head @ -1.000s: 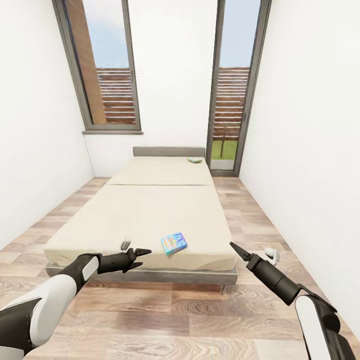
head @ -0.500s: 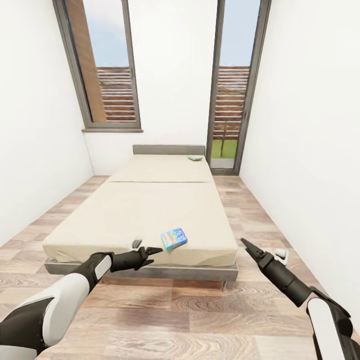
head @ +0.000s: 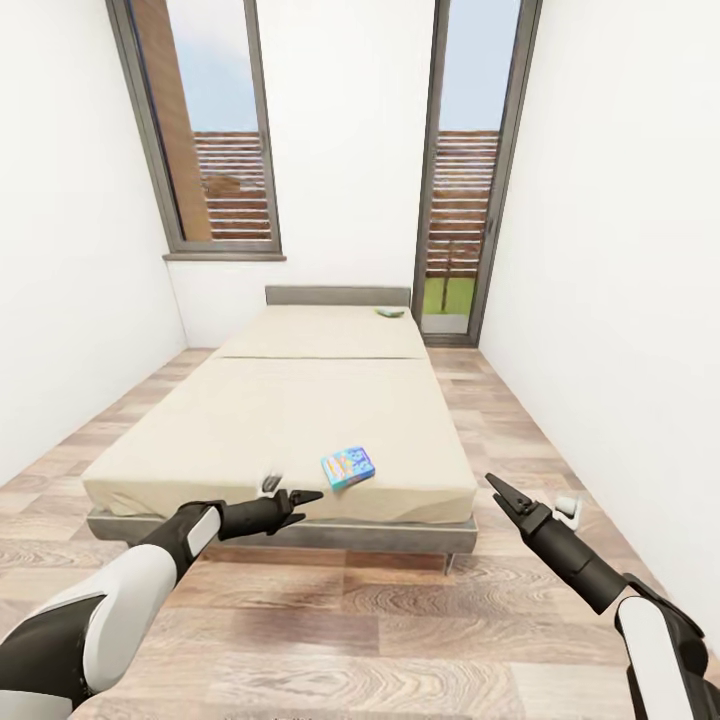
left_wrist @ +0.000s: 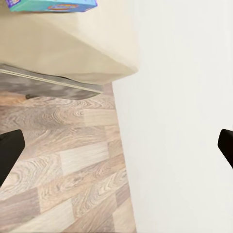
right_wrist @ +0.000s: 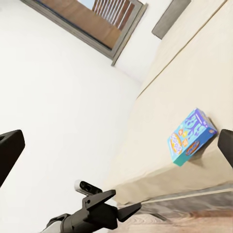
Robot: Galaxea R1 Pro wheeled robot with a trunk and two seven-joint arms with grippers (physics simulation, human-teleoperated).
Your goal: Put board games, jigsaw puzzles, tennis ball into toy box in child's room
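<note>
**A:** Head view first. Where are the games?

**B:** I'm parked at the foot of the bed (head: 300, 420). The blue game (head: 348, 467) lies flat near the foot edge, a bit right of centre. A second, greenish box (head: 389, 313) sits far up by the headboard; too small for me to read. The table and toy box aren't in front of me here.

**A:** And your arms?

**B:** Both are held forward and low, over the floor (head: 330, 630) just short of the mattress edge. The left gripper (head: 296, 498) points at the blue game and is near it but apart. The right gripper (head: 497, 489) is off past the bed's right corner. I hold them out like this, I'd say, so either can reach once the base closes in.

**A:** Left wrist?

**B:** The two finger (left_wrist: 9, 154) tips sit at opposite edges of the picture, so those jaws are spread wide with nothing between them. Beyond them I see floorboards, the wall (left_wrist: 184, 121), the bed's corner and a sliver of the blue game's edge.

**A:** Right wrist?

**B:** Same there: tips far apart, released and empty. It looks across the mattress at the blue game lying face-up by the edge, with the left gripper pointing toward it from below the bed's rim.

**A:** Which goes in?

**B:** The left, I judge; it's closer and already aimed.
</note>
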